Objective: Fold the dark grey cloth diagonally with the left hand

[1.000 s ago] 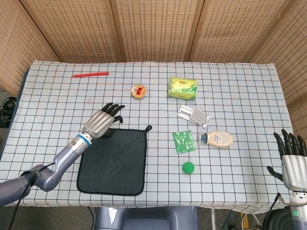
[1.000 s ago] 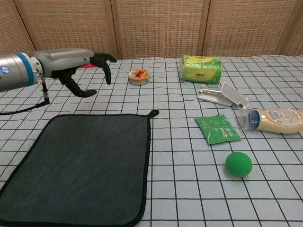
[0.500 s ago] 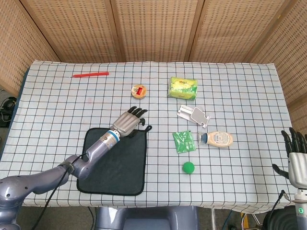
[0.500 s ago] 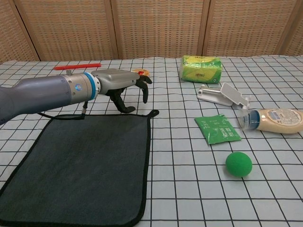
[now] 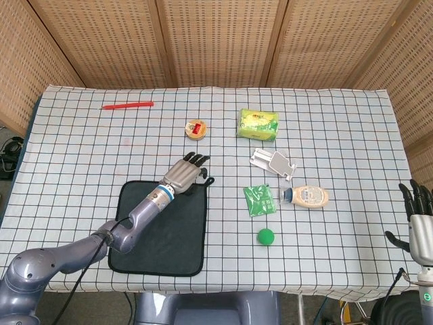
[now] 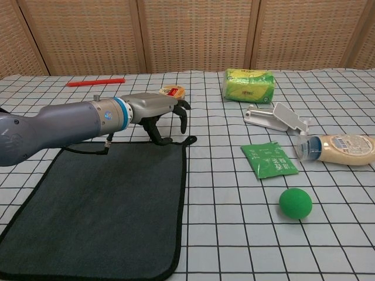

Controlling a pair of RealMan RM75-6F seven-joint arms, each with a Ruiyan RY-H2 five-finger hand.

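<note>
At the far-right corner of the dark grey square cloth (image 6: 99, 205), where the little hanging loop (image 6: 188, 140) sticks out, is where your left hand (image 6: 158, 108) now sits. A second ago it was hanging back by the cloth's far-left corner; half a second ago it had swept across the far edge; now it has dropped lower and crept a touch closer to the loop. Its fingers (image 6: 183, 115) are curled downward and spread, the thumb hooked under toward the hem, and nothing is pinched between them yet, so you have an empty, open hand poised over the corner. Whether the thumb tip is actually touching the fabric, I cannot tell from either view.

The cloth itself has not budged: it lies flat and unfolded on the checked tablecloth (image 5: 338, 135), no corner lifted. So the fold has not begun; you have only finished the reach.

That corner looks like the right choice for a diagonal fold. I'd judge the next job is to close on the hem by the loop, lift, and carry it toward the cloth's near-left corner.

Moving right of the cloth, the green foil sachet (image 6: 268, 159) and green ball (image 6: 295, 203) sit near but apart from its right edge, out of your folding path.

Far right of the cloth, past the table's edge, your right hand (image 5: 421, 227) hangs idle, fingers up and apart, holding nothing.
</note>
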